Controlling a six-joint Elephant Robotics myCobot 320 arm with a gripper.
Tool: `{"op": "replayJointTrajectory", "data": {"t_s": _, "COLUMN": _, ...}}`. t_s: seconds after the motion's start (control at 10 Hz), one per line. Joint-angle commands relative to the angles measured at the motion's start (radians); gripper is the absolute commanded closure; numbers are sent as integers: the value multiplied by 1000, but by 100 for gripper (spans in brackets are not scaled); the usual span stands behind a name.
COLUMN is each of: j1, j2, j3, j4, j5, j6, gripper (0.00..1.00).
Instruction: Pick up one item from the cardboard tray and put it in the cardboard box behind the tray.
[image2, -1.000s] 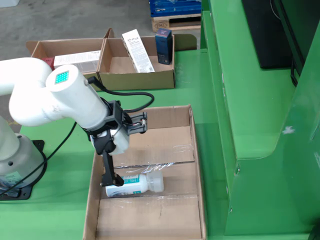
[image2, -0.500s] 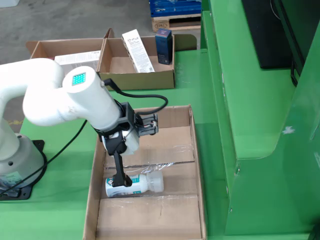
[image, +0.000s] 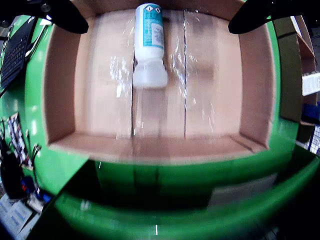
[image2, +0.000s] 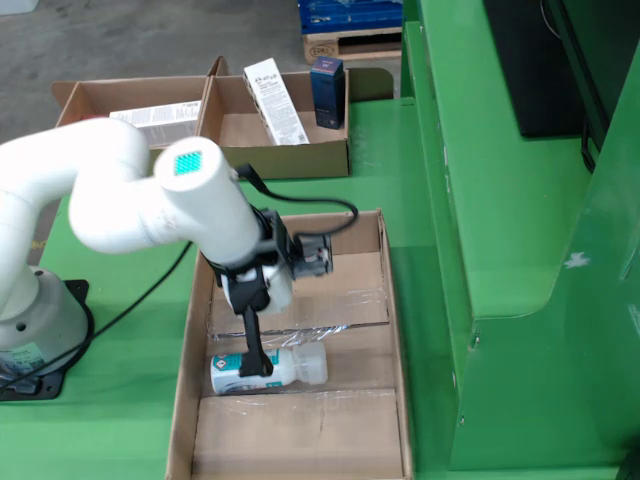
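Note:
A white plastic bottle with a teal label (image: 149, 45) lies on its side on the floor of a long cardboard box (image: 65, 90), between clear tape strips. In the fixed view the bottle (image2: 285, 368) lies across the box (image2: 395, 330), cap to the right. My gripper (image: 159, 25) is open. Its two black fingers (image: 70, 17) stand wide apart on either side of the bottle's labelled end, not touching it. In the fixed view the gripper (image2: 258, 358) hangs down over the bottle's left end. The white arm hides part of the box floor.
Behind the box stands a two-compartment cardboard tray (image2: 285, 160) holding a white carton (image2: 275, 100), a dark blue carton (image2: 327, 78) and another white carton (image2: 155, 118). A green raised structure (image2: 500, 200) runs along the right. The arm's base (image2: 30, 320) is at left.

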Motion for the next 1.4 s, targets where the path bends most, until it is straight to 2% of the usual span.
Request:
{"op": "replayJointTrajectory", "data": {"t_s": 0.0, "j1": 9, "j2": -79, "j3": 158, "j4": 15, "j5": -19, "j6": 22, "gripper": 0}}
{"op": "replayJointTrajectory", "data": {"t_s": 0.1, "j1": 15, "j2": -59, "j3": 82, "j4": 75, "j5": -35, "j6": 34, "gripper": 0}}
{"op": "replayJointTrajectory", "data": {"t_s": 0.8, "j1": 11, "j2": -118, "j3": 37, "j4": 114, "j5": -27, "j6": 18, "gripper": 0}}
{"op": "replayJointTrajectory", "data": {"t_s": 1.3, "j1": 8, "j2": -118, "j3": -91, "j4": 235, "j5": -18, "j6": 15, "gripper": 0}}
